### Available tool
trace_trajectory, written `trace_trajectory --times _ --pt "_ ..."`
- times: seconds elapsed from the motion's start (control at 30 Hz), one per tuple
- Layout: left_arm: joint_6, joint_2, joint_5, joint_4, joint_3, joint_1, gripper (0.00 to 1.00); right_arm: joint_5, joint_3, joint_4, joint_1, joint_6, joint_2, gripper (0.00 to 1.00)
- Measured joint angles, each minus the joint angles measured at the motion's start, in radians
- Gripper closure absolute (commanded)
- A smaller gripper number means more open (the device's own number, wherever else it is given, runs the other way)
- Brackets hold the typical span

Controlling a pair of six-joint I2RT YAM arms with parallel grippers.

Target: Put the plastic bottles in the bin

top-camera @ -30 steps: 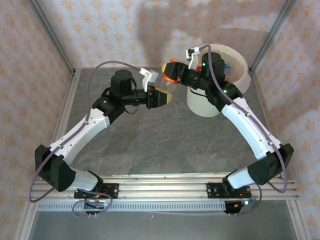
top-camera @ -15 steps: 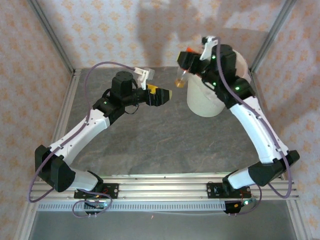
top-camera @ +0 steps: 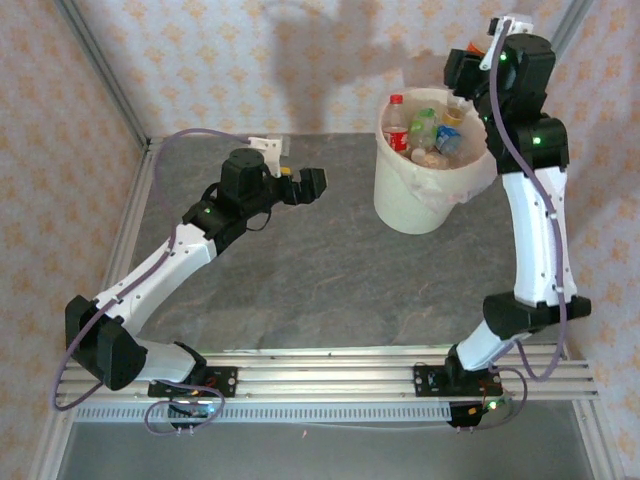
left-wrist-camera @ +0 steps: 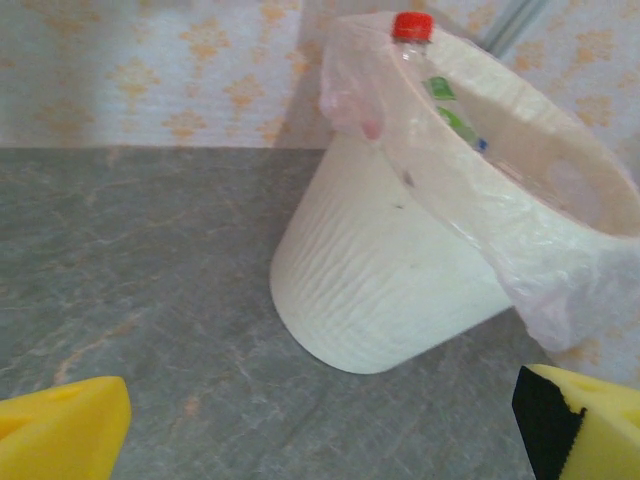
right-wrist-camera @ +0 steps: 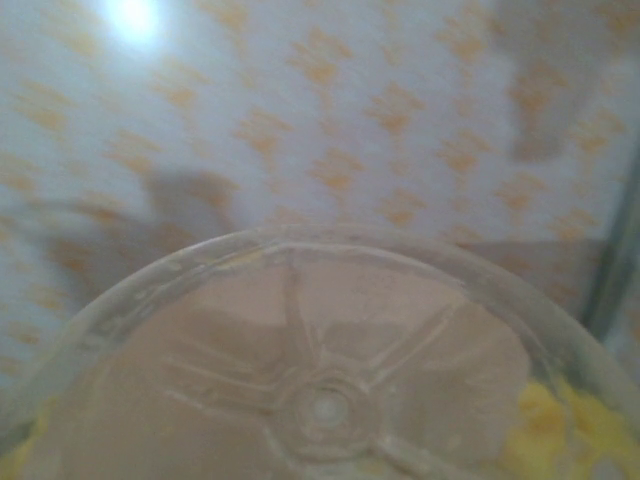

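While bottles (top-camera: pixel 425 135) crowd the bin (top-camera: pixel 408 208) — right hand (top-camera: pixel 460 88) gripping a bottle (right-wrist-camera: pixel 320 385), left hand (left-wrist-camera: pixel 320 425) wide

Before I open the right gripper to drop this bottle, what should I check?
1. Right gripper shut on the clear plastic bottle: ok, its base sits close in the wrist view.
2. Held bottle over the large round white plastic bin opening: cannot tell; it hangs by the far rim.
3. Bin upright on the grey table: ok.
4. Room inside among the bottles already dropped: ok.
5. Left gripper open, empty, apart from the bin: ok.
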Motion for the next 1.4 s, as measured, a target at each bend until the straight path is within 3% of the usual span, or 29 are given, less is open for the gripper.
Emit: trace_trajectory --times 0.13,0.33,0.83,1.03,1.13,1.3,1.4 --pt "-0.012 0.000 -0.072 -0.018 0.000 0.000 0.00 0.019 0.057 -0.120 -0.052 -0.051 0.103 0.61" --pt "-0.019 0.000 -0.128 -0.046 0.000 0.000 0.00 0.064 0.349 -0.336 -0.094 -0.164 0.348 0.60" --pt "-0.037 0.041 -0.159 -0.089 0.004 0.000 0.00 0.076 0.328 -0.386 -0.116 -0.198 0.470 0.53" --pt "-0.037 0.061 -0.169 -0.106 0.034 0.000 0.00 0.074 0.328 -0.395 -0.116 -0.183 0.509 0.26" --pt "-0.037 0.067 -0.175 -0.108 0.040 0.000 0.00 0.072 0.328 -0.395 -0.116 -0.164 0.506 0.21" --pt "-0.037 0.091 -0.176 -0.109 0.050 0.000 0.00 0.055 0.327 -0.395 -0.116 -0.132 0.499 0.21" --pt "-0.041 0.102 -0.176 -0.111 0.050 0.000 0.00 0.074 0.293 -0.378 -0.116 -0.111 0.466 0.27"
